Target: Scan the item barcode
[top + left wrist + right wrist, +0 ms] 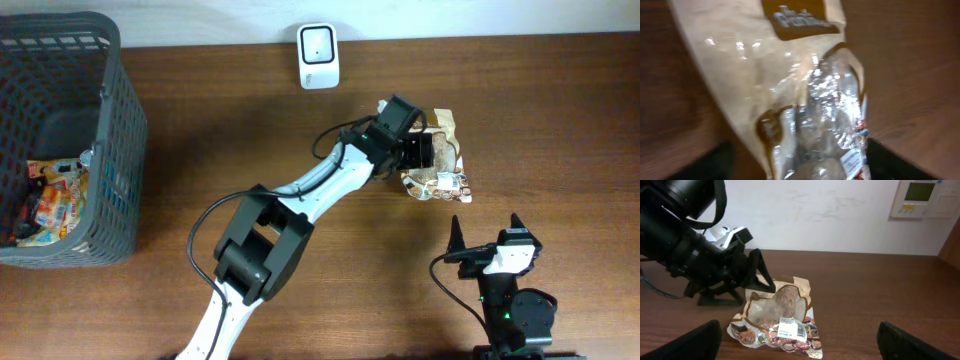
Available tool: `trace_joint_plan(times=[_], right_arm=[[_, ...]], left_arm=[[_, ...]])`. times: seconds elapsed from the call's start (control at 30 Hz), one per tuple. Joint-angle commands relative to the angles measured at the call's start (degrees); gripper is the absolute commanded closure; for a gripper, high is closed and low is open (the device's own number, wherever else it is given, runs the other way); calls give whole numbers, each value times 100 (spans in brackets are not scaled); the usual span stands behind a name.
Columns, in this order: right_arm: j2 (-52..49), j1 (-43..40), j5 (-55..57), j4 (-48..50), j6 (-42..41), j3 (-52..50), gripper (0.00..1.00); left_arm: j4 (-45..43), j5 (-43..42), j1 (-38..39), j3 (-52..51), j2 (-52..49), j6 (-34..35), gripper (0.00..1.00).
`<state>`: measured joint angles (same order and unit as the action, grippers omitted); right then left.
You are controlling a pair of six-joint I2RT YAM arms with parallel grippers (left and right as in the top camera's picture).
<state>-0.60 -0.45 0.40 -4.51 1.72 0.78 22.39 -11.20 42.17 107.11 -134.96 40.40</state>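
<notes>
- Tan-and-clear plastic snack packet (448,168) lies flat on the brown wooden surface (570,110), right of centre, with its white printed label (788,328) facing up.
- Left pincer (420,152) is over the packet's left part, fingers apart, one either side of it.
- Right pincer (487,236) is spread wide at lower right, apart from the packet.
- White box-shaped scanner (318,56) stands at top centre.

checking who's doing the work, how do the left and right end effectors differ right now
The left end effector is out over the snack packet, its fingers astride it; the right end effector sits back, clear of the packet, nothing between its fingers. Both stand open.
</notes>
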Motion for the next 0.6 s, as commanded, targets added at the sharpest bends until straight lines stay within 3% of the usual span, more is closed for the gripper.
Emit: trace_joint_plan(times=[0.0, 0.1, 0.17, 0.23, 0.27, 0.37, 0.43, 0.57], right_arm=[[42, -37, 46, -20, -22, -46, 2], [39, -37, 46, -20, -22, -46, 2], [39, -37, 46, -20, -22, -46, 2], [39, -37, 46, -20, -22, -46, 2], [39, -37, 46, -20, -22, -46, 2], [39, -37, 44, -20, -22, -46, 2], [39, -37, 44, -20, -22, -46, 2], [39, -37, 46, -20, -22, -46, 2]], left_arm=[[-199, -120, 170, -37, -415, 98, 36], [-203, -195, 127, -37, -553, 184, 40], [-221, -153, 101, -37, -555, 179, 57], [-210, 55, 90, -37, -555, 63, 92], [-186, 50, 48, -37, -549, -63, 100], [94, 50, -136, -13, -444, -234, 100], [372, 70, -356, -2, -122, -782, 100], [1156, 1255, -715, -2, 767, -1617, 100]])
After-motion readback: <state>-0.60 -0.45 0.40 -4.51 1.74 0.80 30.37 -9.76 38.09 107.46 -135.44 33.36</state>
